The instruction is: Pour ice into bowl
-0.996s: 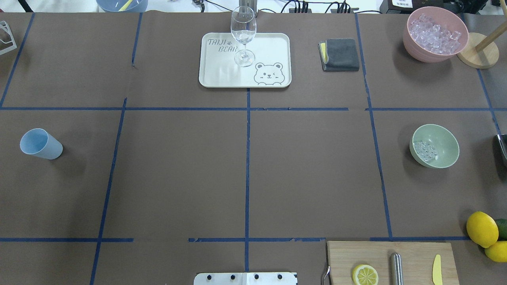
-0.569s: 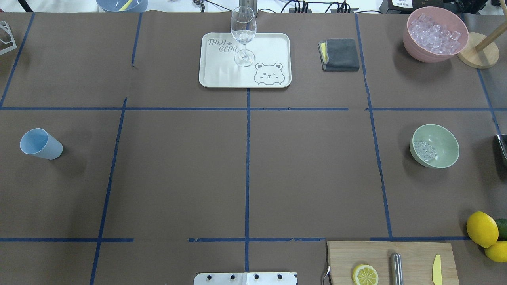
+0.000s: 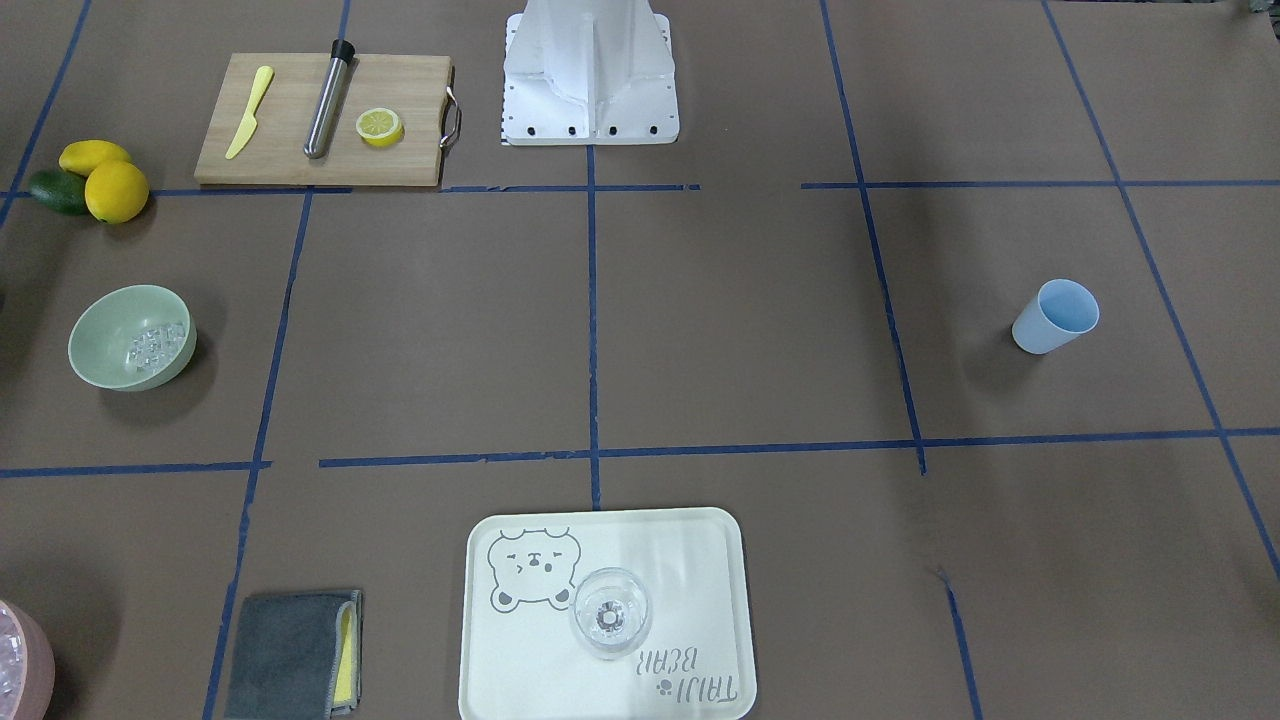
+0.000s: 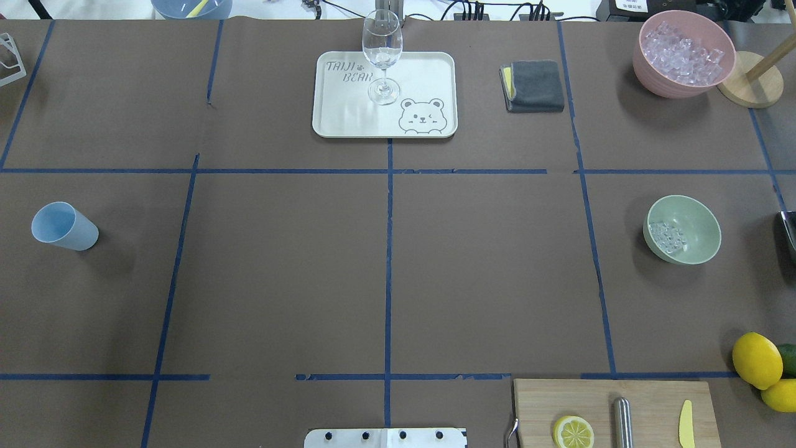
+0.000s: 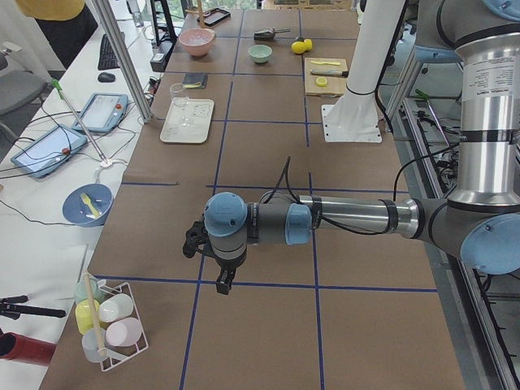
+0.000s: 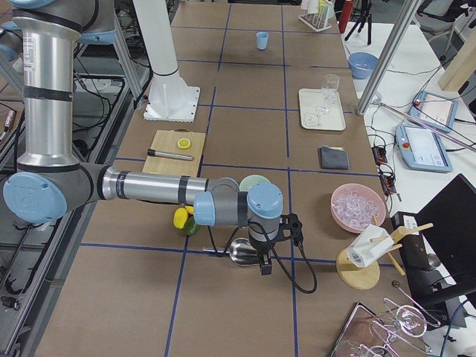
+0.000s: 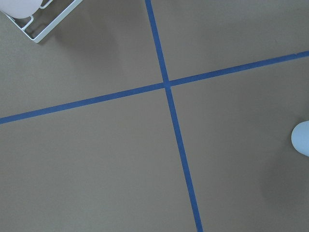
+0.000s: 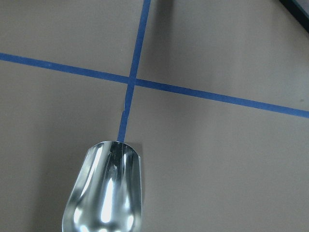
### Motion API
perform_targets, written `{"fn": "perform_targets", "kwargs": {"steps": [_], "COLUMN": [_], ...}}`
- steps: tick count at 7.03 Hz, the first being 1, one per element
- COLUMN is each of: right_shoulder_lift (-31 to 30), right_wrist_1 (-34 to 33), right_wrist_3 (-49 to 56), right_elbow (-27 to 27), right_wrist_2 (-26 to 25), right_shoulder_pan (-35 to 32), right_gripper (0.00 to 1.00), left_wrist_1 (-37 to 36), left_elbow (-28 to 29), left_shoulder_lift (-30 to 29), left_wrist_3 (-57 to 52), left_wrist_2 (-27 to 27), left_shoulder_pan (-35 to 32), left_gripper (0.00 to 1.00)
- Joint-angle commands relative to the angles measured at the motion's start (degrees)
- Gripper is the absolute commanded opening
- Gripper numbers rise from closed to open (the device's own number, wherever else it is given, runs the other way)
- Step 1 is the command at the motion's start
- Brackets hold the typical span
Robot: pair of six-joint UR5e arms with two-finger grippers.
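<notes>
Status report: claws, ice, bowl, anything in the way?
Left claw and right claw out wide, states unreadable. Ice sits in mint bowl. Metal scoop beside right claw; bowl unobstructed.

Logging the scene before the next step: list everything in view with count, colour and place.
bowl: one, mint green, table's right side
ice: clear heap, in the bowl
pink bowl: one, heaped with clear cubes, far right corner
cup: one, light blue, left side
tray: one, white, bear print, far centre
wine glass: one, clear, upright on tray
cloth: one, grey, right of tray
cutting board: one, wooden, near right; bears lemon half, steel rod, yellow knife
lemons: two, yellow, beside a green fruit, right of board
scoop: one, shiny metal, table's right edge
left gripper: dark, over bare table, state unclear
right gripper: dark, beside scoop, state unclear
</notes>
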State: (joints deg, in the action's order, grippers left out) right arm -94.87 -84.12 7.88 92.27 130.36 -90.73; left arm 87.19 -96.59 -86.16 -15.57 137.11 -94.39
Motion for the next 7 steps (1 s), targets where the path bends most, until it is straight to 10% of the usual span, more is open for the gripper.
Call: {"fn": "perform_targets", "kwargs": {"steps": [1,7], "right_shoulder_lift": [-0.5,-1.6], "right_wrist_1": [0.0,0.0], "right_wrist_3": [0.1,0.6], "right_elbow": [0.1,-0.2], "right_wrist_2": [0.0,0.2], "right_shoulder_pan": [0.0,0.0], "right_gripper": [1.00,1.00], "left_wrist_1": [0.0,0.0], "left_elbow": [0.4,0.4], "left_shoulder_lift": [0.1,-0.2], "left_wrist_3": [-0.1,0.0], "left_wrist_2": [0.0,0.0], "left_shoulder_pan": [0.0,0.1], "left_gripper": [1.00,1.00]}}
